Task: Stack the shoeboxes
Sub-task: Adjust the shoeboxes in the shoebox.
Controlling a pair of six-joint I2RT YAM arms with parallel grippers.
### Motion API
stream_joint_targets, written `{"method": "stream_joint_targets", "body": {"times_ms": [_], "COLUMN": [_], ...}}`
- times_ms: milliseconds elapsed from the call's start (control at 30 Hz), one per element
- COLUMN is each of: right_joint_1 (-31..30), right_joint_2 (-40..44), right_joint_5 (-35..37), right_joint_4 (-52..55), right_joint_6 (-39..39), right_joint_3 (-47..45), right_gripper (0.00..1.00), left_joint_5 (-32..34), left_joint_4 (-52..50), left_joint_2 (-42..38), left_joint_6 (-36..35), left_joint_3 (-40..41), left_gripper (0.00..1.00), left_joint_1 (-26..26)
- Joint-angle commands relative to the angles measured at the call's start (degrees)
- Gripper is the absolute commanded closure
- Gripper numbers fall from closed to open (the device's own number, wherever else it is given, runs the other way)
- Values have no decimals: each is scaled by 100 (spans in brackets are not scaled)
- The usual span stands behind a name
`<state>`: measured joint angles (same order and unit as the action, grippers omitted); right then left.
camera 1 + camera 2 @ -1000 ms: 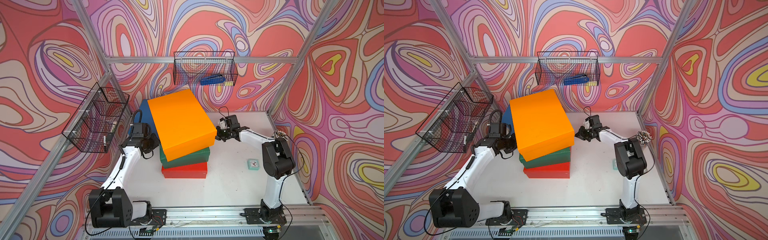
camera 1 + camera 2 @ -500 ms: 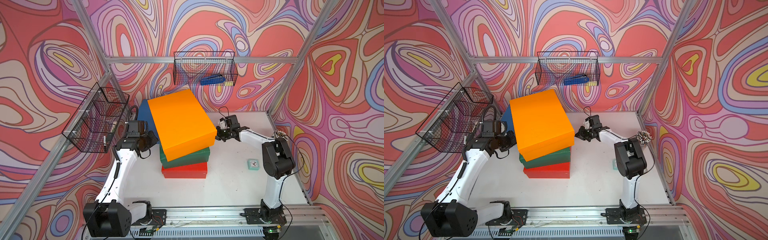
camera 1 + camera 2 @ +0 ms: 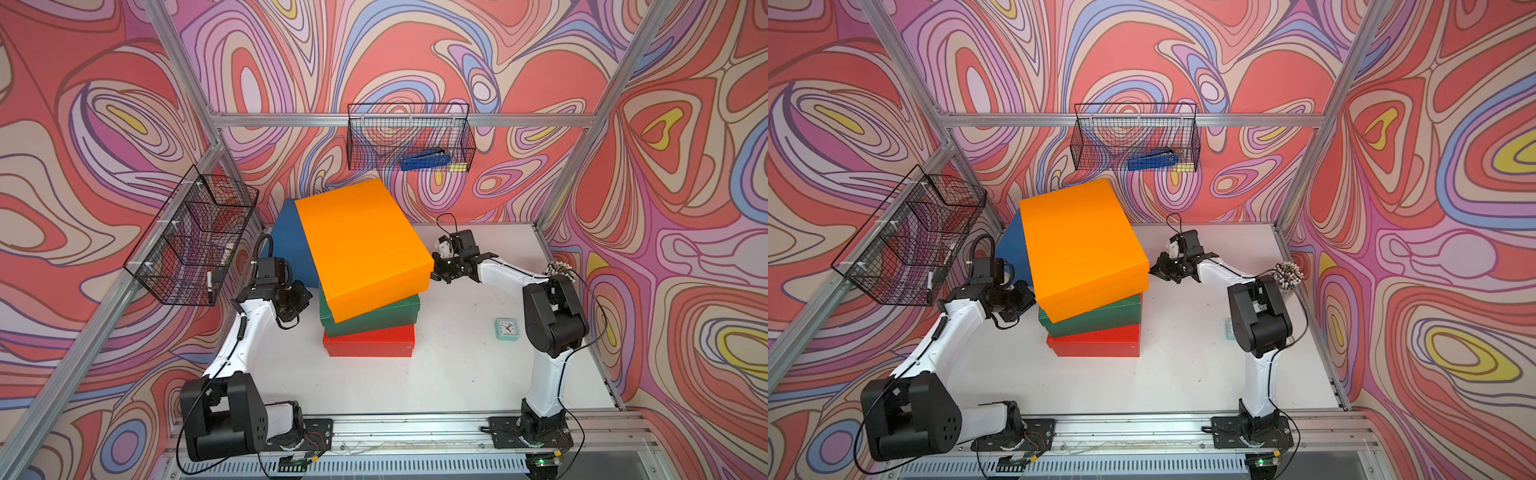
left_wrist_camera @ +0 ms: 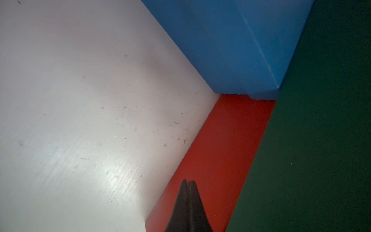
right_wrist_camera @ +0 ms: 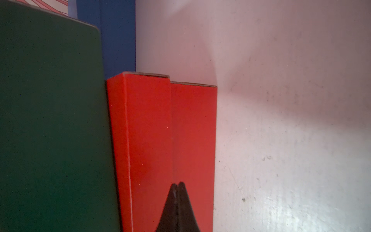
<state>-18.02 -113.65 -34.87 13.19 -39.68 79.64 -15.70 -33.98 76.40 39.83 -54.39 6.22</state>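
Swirl-patterned walls close in a white tabletop (image 3: 457, 374), and the red shoebox (image 3: 370, 345) lies flat near its middle. The green shoebox (image 3: 374, 316) rests directly on the red shoebox, roughly in line with it. The orange shoebox (image 3: 361, 245) sits one layer higher, turned askew to the red shoebox and overhanging it toward the back. The blue shoebox (image 3: 286, 237) stands on the table behind the red shoebox, close against its back corner on the left arm's side, and is not yet stacked.

The left gripper (image 4: 188, 182) hovers over the red shoebox's left edge with its fingers pressed together and nothing between them. The right gripper (image 5: 177, 183) hangs over the red shoebox's right side, pinched closed and empty as well. In both top views its tip lies near the orange box's corner, though I cannot tell whether it touches.

The step in hand looks like squaring the green box with closed fingertips. To do it well:
- Press on the green box's side walls near opposite corners, so that it turns rather than slides.
- Keep each push short and level.
- Brace one side while the other nudges, so the red shoebox underneath does not shift on the table.
- Check that the green box is square before reaching for the blue box.
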Motion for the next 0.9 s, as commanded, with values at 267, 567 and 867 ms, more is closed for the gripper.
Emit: {"method": "stream_joint_targets", "body": {"times_ms": [267, 567, 867], "right_joint_1": [-61, -52, 256], "right_joint_2": [-117, 79, 574], "right_joint_5": [-229, -170, -32], "right_joint_4": [-364, -478, -359], "right_joint_6": [-226, -312, -192], "right_joint_3": [-188, -488, -856], "right_gripper": [100, 100, 100], "left_joint_5": [-109, 6, 77], "left_joint_4": [959, 1104, 1192], "left_joint_2": [1052, 1505, 2056], "left_joint_6": [487, 695, 877], "left_joint_3": [-69, -451, -1009], "left_gripper": [100, 100, 100], "left_joint_1": [-710, -1400, -1959]}}
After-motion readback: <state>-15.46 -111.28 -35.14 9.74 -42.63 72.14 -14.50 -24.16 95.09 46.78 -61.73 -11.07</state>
